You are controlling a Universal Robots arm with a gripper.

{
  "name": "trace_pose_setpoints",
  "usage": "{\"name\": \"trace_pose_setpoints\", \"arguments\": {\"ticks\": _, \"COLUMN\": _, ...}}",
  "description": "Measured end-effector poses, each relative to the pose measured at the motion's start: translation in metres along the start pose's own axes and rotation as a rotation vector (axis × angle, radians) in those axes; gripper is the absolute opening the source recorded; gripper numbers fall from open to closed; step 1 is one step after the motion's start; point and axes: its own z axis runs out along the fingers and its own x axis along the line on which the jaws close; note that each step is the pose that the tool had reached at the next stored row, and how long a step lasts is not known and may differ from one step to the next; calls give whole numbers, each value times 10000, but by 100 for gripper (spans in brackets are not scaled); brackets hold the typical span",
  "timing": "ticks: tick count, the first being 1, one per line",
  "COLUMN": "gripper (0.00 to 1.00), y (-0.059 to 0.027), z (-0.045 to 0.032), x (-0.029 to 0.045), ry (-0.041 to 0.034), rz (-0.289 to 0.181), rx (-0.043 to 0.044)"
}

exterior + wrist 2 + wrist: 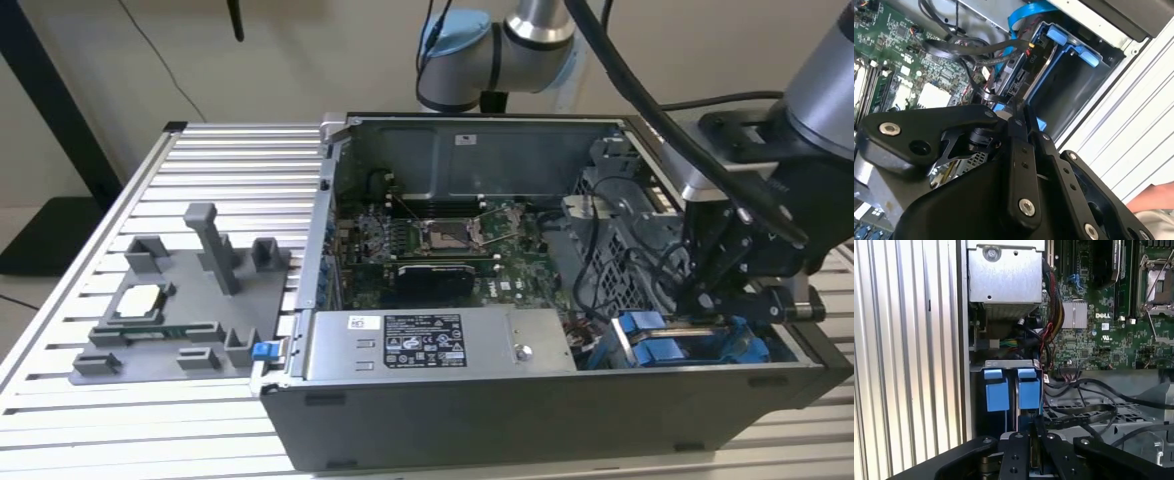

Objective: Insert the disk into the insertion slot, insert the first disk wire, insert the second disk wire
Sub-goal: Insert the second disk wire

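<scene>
The insertion slot point(1004, 363) is the grey metal bay in the case's near corner on the exterior view's right, with two blue tabs point(1027, 388) at its mouth. The disk point(1012, 75) sits in the bay, its grey end showing beside a blue carrier frame point(1074, 50). A black plug point(1032, 56) with a black disk wire point(969, 47) rests against that end. My gripper point(705, 305) hangs right over the bay. Its fingers point(1016, 145) are pressed close together on a thin dark disk wire plug point(1030, 416) at the disk's end. A blue ribbon cable point(1024, 12) runs beside it.
The grey power-supply box point(414, 345) with a white sticker lies along the case's front wall. The motherboard point(441, 240) and loose black cables point(1089, 410) fill the case floor. A grey fixture point(187, 300) stands on the ribbed table at the exterior view's left. A hand point(1154, 200) rests outside the case.
</scene>
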Motion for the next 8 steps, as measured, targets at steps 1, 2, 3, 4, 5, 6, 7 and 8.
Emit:
{"name": "trace_pose_setpoints", "arguments": {"ticks": 1, "gripper": 0, "y": 1, "z": 3, "x": 0, "ry": -5, "rz": -13, "rx": 110}}
{"name": "trace_pose_setpoints", "arguments": {"ticks": 2, "gripper": 0, "y": 0, "z": 6, "x": -1, "ry": -8, "rz": -24, "rx": 206}}
{"name": "trace_pose_setpoints", "arguments": {"ticks": 3, "gripper": 0, "y": 1, "z": 9, "x": -4, "ry": -11, "rz": -34, "rx": 288}}
{"name": "trace_pose_setpoints", "arguments": {"ticks": 4, "gripper": 0, "y": 1, "z": 13, "x": -6, "ry": -13, "rz": -42, "rx": 350}}
{"name": "trace_pose_setpoints", "arguments": {"ticks": 5, "gripper": 0, "y": 1, "z": 19, "x": -8, "ry": -16, "rz": -46, "rx": 379}}
{"name": "trace_pose_setpoints", "arguments": {"ticks": 6, "gripper": 0, "y": 0, "z": 24, "x": -11, "ry": -16, "rz": -49, "rx": 398}}
{"name": "trace_pose_setpoints", "arguments": {"ticks": 7, "gripper": 0, "y": 1, "z": 30, "x": -12, "ry": -17, "rz": -50, "rx": 413}}
{"name": "trace_pose_setpoints", "arguments": {"ticks": 8, "gripper": 0, "y": 2, "z": 37, "x": -15, "ry": -18, "rz": -51, "rx": 423}}
